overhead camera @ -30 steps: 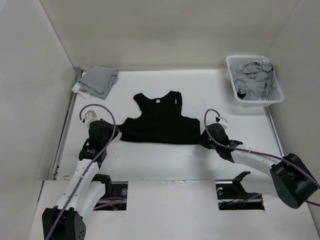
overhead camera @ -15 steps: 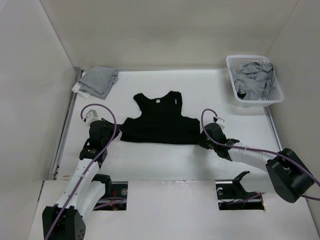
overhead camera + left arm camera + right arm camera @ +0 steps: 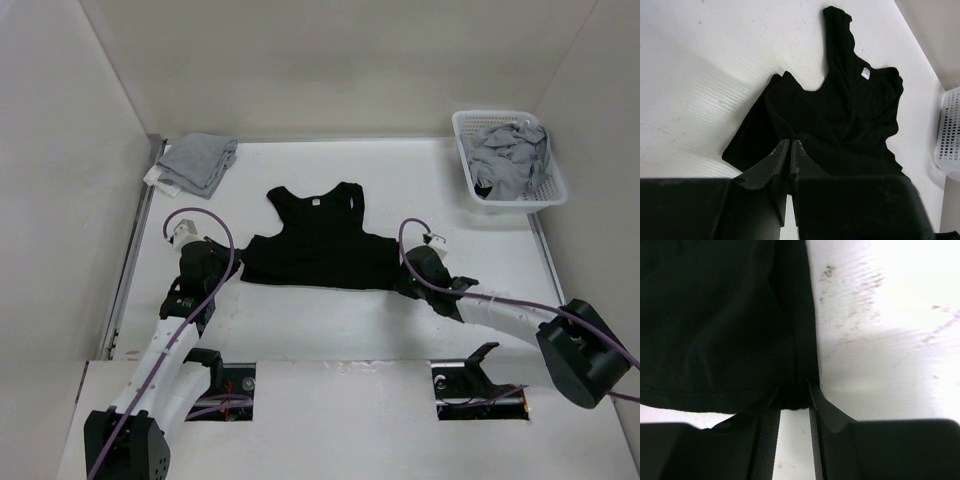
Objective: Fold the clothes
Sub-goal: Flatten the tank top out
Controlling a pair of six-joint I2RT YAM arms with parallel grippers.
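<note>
Right wrist view: right gripper jaws apart astride tank top corner; left gripper pinches its hem.

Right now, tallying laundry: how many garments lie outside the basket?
2: the black tank top mid-table, the folded grey garment far left; more may hide under it.

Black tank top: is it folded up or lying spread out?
Spread out. The black tank top lies flat on the table, straps and white neck label showing, not yet folded into a bundle.
</note>
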